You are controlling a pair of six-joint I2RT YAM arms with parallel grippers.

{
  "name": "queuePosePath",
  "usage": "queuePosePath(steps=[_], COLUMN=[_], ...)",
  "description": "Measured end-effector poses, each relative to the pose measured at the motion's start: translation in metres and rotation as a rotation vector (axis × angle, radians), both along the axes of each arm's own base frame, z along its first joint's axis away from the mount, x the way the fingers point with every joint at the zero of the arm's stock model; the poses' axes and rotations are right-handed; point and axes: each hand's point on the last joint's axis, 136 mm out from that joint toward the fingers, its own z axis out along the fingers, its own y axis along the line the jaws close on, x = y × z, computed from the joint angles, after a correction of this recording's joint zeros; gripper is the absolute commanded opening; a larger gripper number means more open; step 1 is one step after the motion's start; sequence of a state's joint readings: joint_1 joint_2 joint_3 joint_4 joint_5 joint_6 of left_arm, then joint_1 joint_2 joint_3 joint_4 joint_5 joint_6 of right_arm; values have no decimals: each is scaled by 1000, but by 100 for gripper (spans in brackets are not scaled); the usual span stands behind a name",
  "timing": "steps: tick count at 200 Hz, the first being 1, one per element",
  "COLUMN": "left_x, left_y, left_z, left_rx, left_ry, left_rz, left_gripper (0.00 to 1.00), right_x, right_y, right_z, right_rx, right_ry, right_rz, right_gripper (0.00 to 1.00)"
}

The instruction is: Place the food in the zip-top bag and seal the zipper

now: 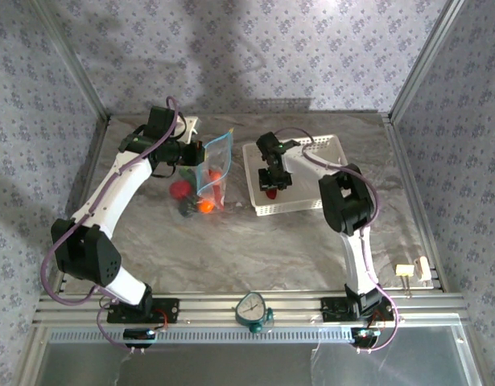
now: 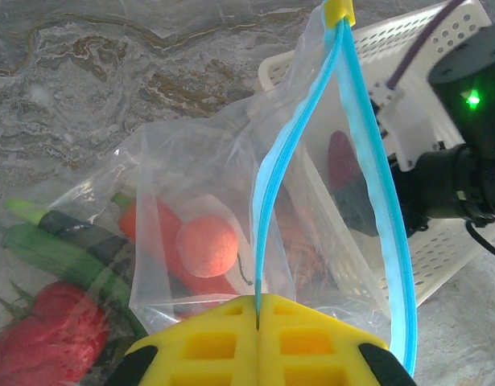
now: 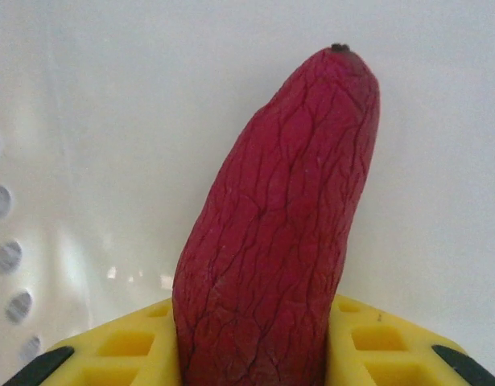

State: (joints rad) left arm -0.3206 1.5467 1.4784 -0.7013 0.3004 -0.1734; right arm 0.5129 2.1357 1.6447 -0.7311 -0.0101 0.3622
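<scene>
Right up close, the right end effector (image 3: 253, 307) has its two yellow fingers pressed on both sides of a dark red toy vegetable (image 3: 279, 209), so it is clamped on it. The vegetable points up, away from the fingers. Behind it is the smooth white floor of the basket (image 3: 110, 121), with small round holes at the left. From above, this end effector (image 1: 271, 186) reaches down into the white basket (image 1: 332, 145).

The left end effector (image 2: 257, 318) has its yellow fingers squeezed together on the light-blue zipper (image 2: 273, 169). From there the zipper splits into two strips that bow apart, so the mouth of the zip-top bag (image 2: 191, 169) gapes. The strips meet again at a little yellow slider (image 2: 339, 11).

Inside the clear bag are an orange ball (image 2: 207, 245) and a long orange piece (image 2: 146, 221). A green toy (image 2: 46, 249) and a red toy (image 2: 50, 330) lie inside the bag too, in its left part.

From above, the bag (image 1: 215, 165) stands on the table (image 1: 255, 249) near the back, left of the basket, with a narrow gap between them. The basket sits close to the back edge. The whole front half of the table is bare, wide and free. Two small pale things (image 1: 412, 272) sit at the front right edge.
</scene>
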Motion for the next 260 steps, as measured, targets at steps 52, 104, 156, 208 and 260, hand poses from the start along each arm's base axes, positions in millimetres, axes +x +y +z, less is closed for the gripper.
queuePosePath(steps=[52,104,156,208,260], left_x=[4,12,15,16,14], left_y=[-1,-4,-5,-6,-7], left_z=[-5,-10,-7,-6,0], left_rx=[1,-4,-23,-29,-41], left_ry=[8,15,5,5,-5], left_rz=[3,12,27,28,26], left_gripper=[2,2,2,2,2], right_x=[8,-19,-28,-16,-20], right_y=[10,85,137,160,160], right_z=[116,244,248,190,175], right_rx=[111,329,401,337,311], right_ry=[-372,-737,-817,-731,-671], right_rz=[-14,115,179,203,214], right_gripper=[15,15,16,17,41])
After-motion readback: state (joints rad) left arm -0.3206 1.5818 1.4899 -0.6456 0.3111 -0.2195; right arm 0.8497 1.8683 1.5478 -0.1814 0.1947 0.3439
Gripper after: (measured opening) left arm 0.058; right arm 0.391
